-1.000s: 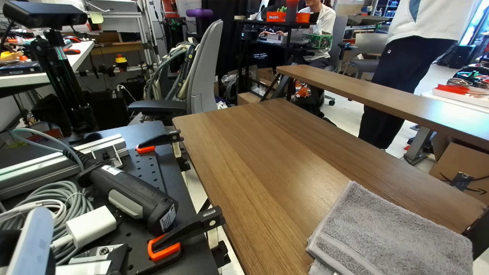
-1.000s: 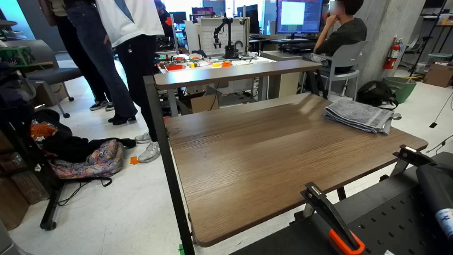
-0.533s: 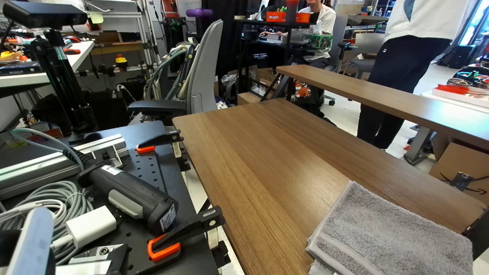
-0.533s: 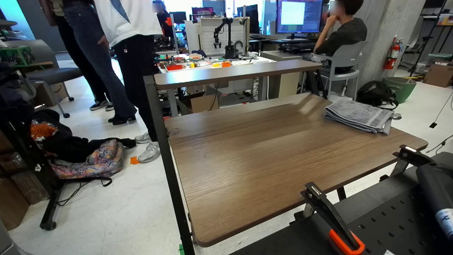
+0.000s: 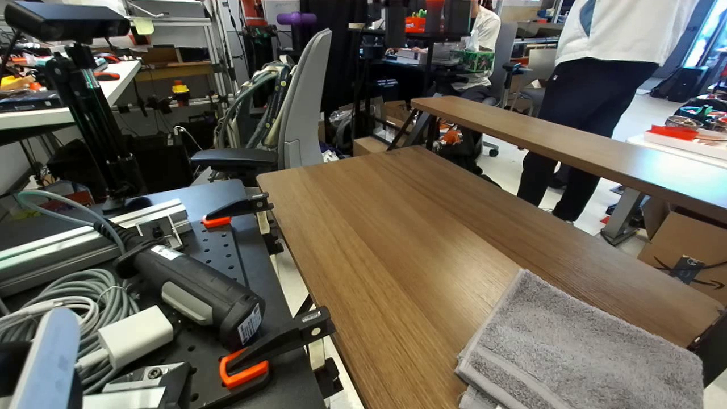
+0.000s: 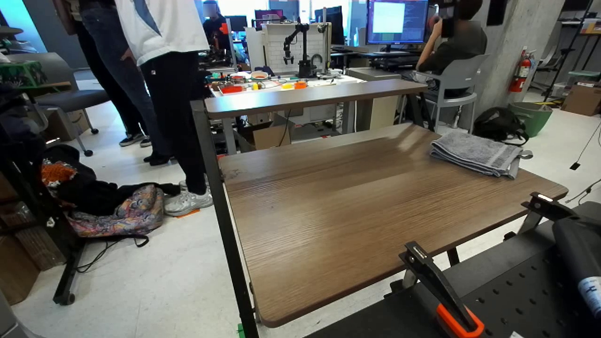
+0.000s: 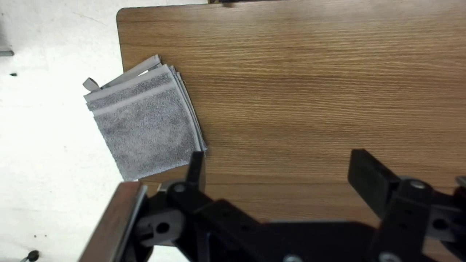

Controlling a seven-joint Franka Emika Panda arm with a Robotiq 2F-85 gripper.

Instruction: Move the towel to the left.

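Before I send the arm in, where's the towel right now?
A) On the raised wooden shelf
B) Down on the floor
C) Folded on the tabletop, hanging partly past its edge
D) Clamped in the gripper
C: in the wrist view the folded towel covers part of the tabletop's short edge and juts out past it, while the gripper stands open, holding nothing.

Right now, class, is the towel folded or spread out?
Folded: in an exterior view, the towel shows stacked layers along its edge.
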